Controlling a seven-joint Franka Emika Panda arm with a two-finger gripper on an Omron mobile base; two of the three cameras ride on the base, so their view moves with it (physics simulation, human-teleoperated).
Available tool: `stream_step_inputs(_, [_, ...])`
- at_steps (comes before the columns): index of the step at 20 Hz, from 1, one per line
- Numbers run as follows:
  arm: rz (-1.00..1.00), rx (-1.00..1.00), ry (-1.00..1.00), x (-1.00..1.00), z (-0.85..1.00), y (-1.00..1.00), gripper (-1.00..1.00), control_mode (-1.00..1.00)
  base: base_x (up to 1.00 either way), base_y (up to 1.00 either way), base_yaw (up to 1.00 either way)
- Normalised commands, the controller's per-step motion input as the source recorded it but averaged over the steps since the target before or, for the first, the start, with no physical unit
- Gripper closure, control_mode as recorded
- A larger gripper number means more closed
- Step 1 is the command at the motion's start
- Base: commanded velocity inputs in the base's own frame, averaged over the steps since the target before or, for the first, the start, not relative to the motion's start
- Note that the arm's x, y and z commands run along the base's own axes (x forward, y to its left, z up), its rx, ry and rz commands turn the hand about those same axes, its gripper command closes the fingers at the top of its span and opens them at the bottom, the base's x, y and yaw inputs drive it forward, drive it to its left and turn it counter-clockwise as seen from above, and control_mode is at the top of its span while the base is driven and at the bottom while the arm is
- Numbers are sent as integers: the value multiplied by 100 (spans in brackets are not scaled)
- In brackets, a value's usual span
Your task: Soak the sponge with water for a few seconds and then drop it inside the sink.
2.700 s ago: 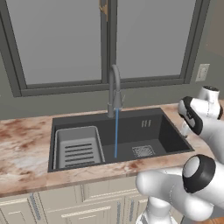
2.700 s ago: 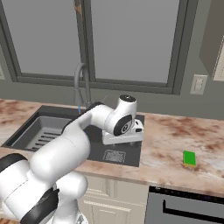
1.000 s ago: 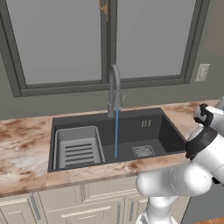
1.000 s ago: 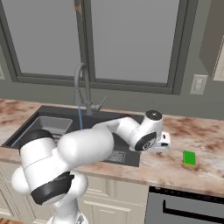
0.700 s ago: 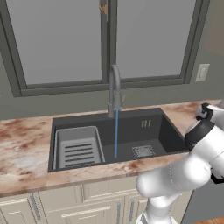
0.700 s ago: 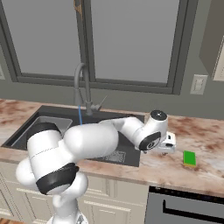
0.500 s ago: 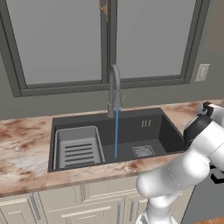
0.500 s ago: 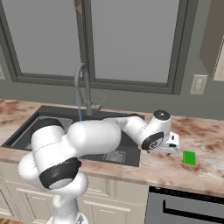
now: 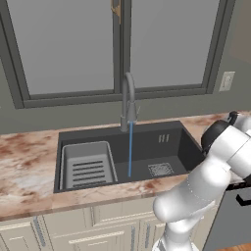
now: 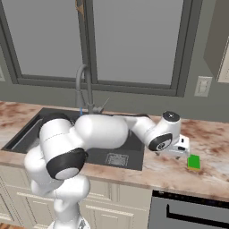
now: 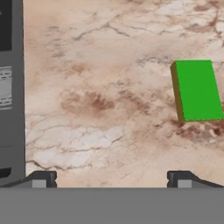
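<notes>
Sponge (image 11: 197,89) beyond open gripper (image 11: 111,178)

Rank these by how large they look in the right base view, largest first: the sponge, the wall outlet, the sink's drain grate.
1. The wall outlet covers the most picture area.
2. The drain grate looks slightly smaller, though it stands nearer, so this order is unsure.
3. The sponge looks smallest.

Both base views look forward and down from behind the arm, sharing the sink (image 9: 120,162) and window. The hand view looks closely down on the counter (image 11: 109,100) beside the sink's right edge.
</notes>
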Motion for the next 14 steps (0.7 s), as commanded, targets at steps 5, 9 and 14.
stream_step_inputs(5, [-1,0,0,20,-2,-9,-100,-100,0,0,0])
stream_step_inputs(9, [0,0,0,20,0,-3,-100,-100,0,0,0])
stream_step_inputs(14, [0,0,0,3,0,-3,-100,-100,0,0,0])
